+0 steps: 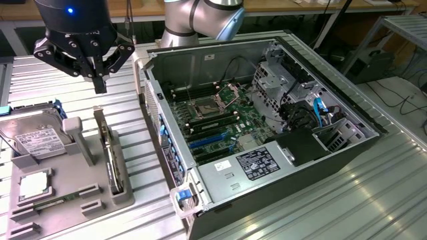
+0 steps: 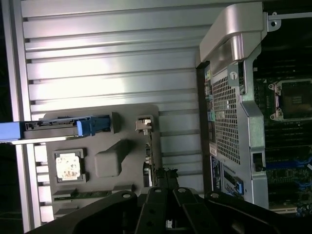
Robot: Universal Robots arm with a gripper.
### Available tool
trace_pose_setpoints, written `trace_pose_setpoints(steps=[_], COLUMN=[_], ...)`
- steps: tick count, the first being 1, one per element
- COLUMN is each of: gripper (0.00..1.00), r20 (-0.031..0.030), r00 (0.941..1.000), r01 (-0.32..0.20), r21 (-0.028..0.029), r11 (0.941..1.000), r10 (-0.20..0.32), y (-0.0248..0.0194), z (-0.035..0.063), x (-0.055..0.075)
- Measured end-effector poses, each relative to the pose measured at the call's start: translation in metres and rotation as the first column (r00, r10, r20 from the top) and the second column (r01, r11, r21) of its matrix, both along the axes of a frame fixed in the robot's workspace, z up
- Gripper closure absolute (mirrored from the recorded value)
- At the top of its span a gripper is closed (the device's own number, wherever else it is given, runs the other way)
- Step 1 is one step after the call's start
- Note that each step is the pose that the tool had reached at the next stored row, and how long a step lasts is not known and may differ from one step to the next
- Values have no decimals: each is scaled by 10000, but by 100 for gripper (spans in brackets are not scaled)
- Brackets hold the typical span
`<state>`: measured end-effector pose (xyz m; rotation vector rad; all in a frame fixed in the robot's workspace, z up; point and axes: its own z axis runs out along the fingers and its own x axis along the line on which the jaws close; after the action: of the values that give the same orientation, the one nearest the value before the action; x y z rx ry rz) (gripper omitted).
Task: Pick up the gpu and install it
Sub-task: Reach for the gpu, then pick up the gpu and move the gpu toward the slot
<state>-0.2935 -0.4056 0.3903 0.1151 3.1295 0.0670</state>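
Note:
The gpu (image 1: 110,150) stands edge-on as a thin dark slab in a slot of the grey holder (image 1: 75,175), to the exterior view's left of the open computer case (image 1: 200,55). My gripper (image 1: 100,86) hangs above the far end of the gpu, well clear of it, its fingers closed together and holding nothing. In the wrist view the gpu (image 2: 148,148) runs as a narrow strip with its pale bracket end farthest from the gripper (image 2: 165,181), whose tips sit over its near end. The motherboard (image 1: 220,120) lies exposed inside the case, with blue expansion slots (image 1: 207,142).
On the grey holder (image 2: 109,161) also sit a silver hard drive (image 1: 37,140) with a blue carrier (image 2: 58,127), a square CPU chip (image 1: 33,186) (image 2: 67,165) and a memory stick (image 1: 50,204). The case wall (image 2: 226,107) rises beside the holder on a ribbed metal table (image 1: 373,190).

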Motion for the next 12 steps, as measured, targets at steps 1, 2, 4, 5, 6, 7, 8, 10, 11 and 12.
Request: trace_pose_setpoints(steps=[1, 2, 4, 5, 6, 7, 8, 10, 11, 12], gripper=[89, 89, 89, 89, 89, 89, 89, 89, 89, 89], r20=[0, 0, 0, 0, 0, 0, 0, 0, 0, 0], r00=[10000, 9999, 9997, 9995, 9993, 9990, 9986, 9979, 9978, 9978], r01=[-22, -106, -236, -301, -370, -443, -529, -644, -659, -658], r21=[0, 0, 0, 0, 0, 1, 1, 0, 1, 0], r11=[10000, 9999, 9997, 9995, 9993, 9990, 9986, 9979, 9978, 9978], r10=[22, 106, 236, 301, 370, 443, 529, 644, 659, 658], y=[-6, -18, -36, -40, -43, -46, -49, -55, -56, -56], z=[-2, -8, -12, -13, -13, -14, -14, -14, -14, -14], x=[-7, -17, -22, -25, -29, -32, -36, -49, -52, -52])
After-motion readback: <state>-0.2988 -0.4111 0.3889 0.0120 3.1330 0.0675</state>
